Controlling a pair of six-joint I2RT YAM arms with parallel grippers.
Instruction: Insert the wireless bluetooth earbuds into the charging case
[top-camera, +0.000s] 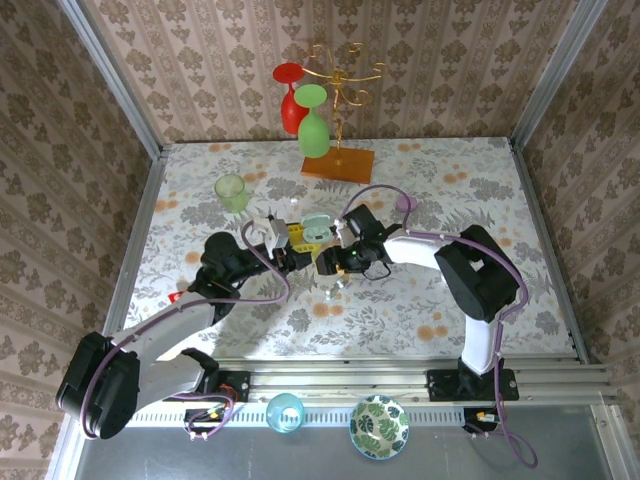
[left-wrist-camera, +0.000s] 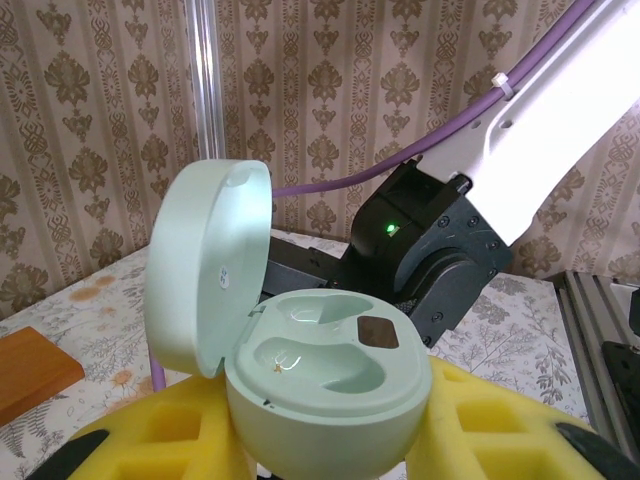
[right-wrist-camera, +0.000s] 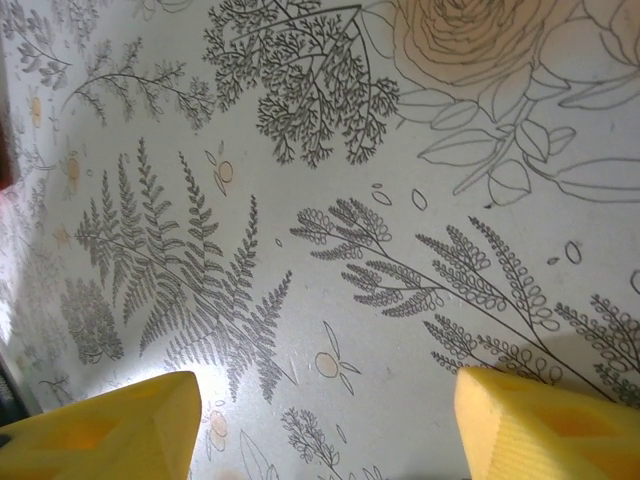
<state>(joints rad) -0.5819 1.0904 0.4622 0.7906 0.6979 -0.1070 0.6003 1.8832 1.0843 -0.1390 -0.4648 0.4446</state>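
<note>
Barely begun: the left gripper (left-wrist-camera: 325, 445) clamps the open case (left-wrist-camera: 330, 425), lid (left-wrist-camera: 205, 260) up, both wells (left-wrist-camera: 320, 365) empty. The right gripper (right-wrist-camera: 325, 420) hangs over the table (right-wrist-camera: 300, 200), fingers (right-wrist-camera: 110, 420) apart, holding nothing. I cannot spot the earbuds.

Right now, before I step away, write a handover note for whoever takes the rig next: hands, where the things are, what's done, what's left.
Left hand: shut on the charging case, with its lid swung open.
Right hand: open and empty, facing the tablecloth.
Both wells in the case are empty.
Earbuds: too small for me to place with confidence.
Done: case gripped and opened.
Left: pick up each earbud and seat it in the case.
</note>
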